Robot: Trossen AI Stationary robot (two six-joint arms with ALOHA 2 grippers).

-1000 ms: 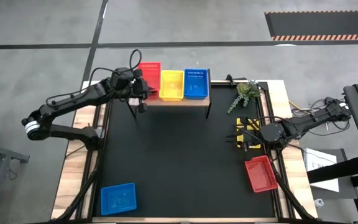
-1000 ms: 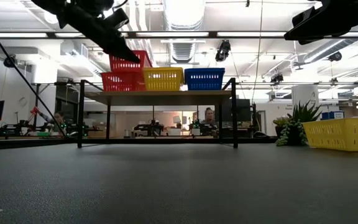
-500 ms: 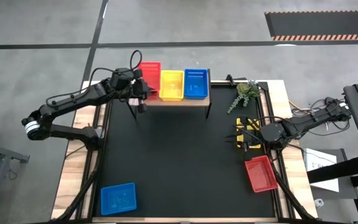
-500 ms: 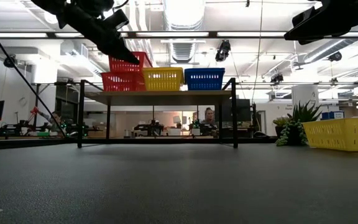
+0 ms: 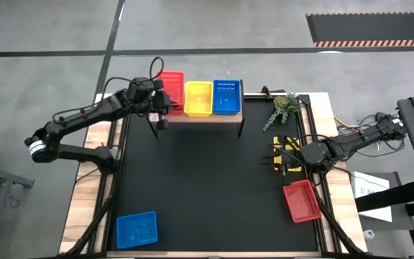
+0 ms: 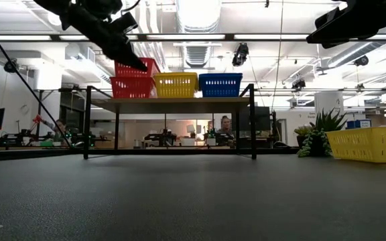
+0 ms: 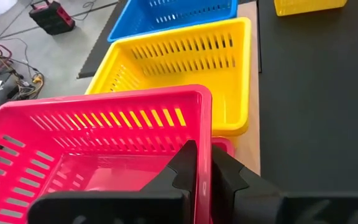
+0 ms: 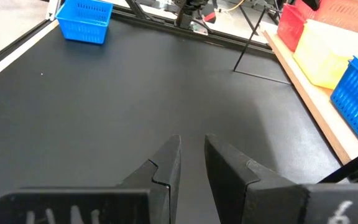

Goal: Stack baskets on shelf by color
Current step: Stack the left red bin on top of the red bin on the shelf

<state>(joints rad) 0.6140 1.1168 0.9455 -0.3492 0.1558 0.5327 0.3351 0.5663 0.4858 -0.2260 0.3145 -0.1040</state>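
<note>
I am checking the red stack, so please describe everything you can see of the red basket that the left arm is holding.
The red basket is shallow, rectangular, glossy plastic with rows of slots in its walls and a thick rolled rim. The left gripper has its jaws shut on one wall. The basket hangs slightly tilted above another red basket, which sits at one end of the shelf beside the yellow basket. It is empty and looks partly lowered into the lower one; whether they touch cannot be told.
</note>
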